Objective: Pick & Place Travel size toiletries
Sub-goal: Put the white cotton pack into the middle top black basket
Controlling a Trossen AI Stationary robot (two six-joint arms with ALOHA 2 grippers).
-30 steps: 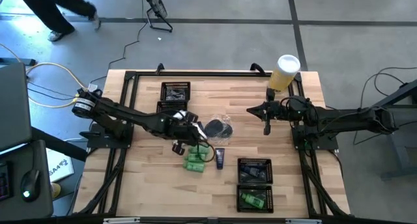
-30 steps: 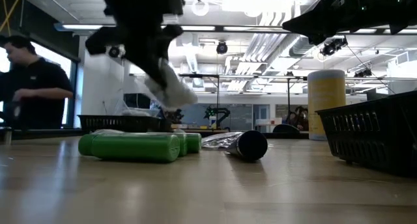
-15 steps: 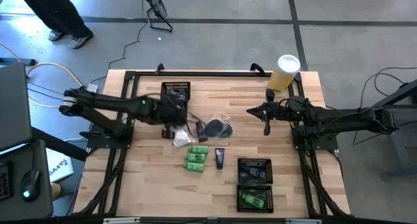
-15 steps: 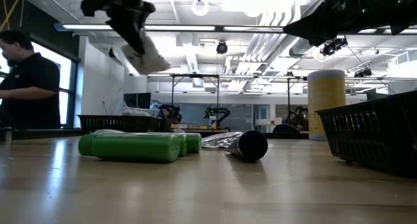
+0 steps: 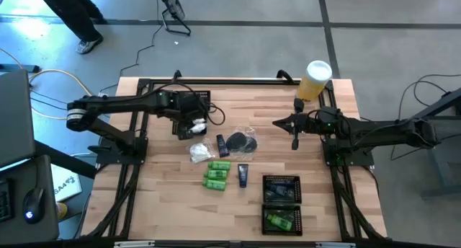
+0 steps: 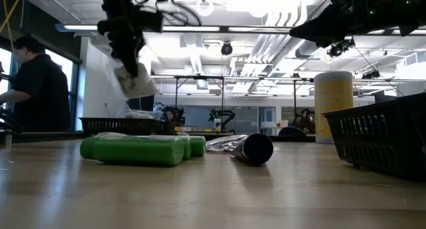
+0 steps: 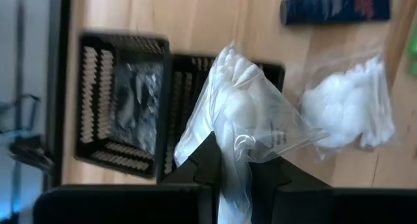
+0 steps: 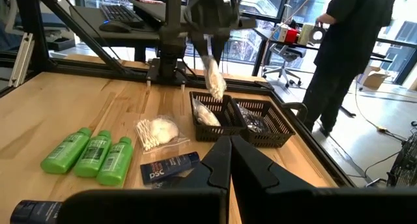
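The left gripper (image 5: 193, 123) is pinching a clear crinkly packet of white cotton (image 7: 244, 110) and hanging it above the far-left black mesh trays (image 5: 193, 102). The right gripper (image 5: 294, 138) is waiting above the right half of the table with its fingers pressed together on nothing.

The risk I judge greatest: the packet is hanging loose and slanted, so on release it could catch the divider between the two compartments, or drape over the rim and slide onto the table. The thin grip on slippery film could also be letting it slip early.

The left wrist view is showing what the high view hides: one compartment already holding a crinkly packet, and a second cotton packet (image 7: 352, 107) lying on the wood near the trays. The right wrist view is showing three green bottles (image 8: 91, 156) lying side by side, and a dark blue tube (image 8: 171, 167) near them.
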